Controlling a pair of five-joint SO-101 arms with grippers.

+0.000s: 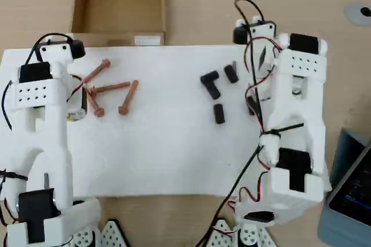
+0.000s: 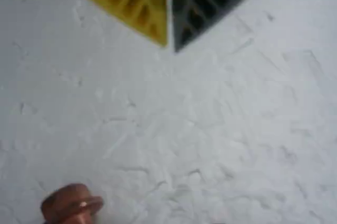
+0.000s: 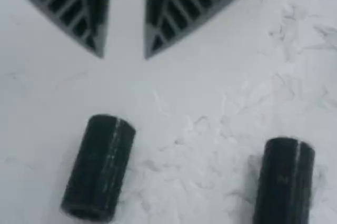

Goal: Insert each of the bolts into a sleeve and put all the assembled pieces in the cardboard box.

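Right now my left gripper is pressed together, gripping nothing. One bolt head lies near its tips, not touching. The bolts sit clustered just beside it on the foam. I see my right gripper spread a little, with two sleeves lying just ahead of its tips, apart from each other, untouched. The box is well away from both grippers, beyond the left one.

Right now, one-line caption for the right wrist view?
Open right gripper beside two black sleeves lying apart on the white sheet.
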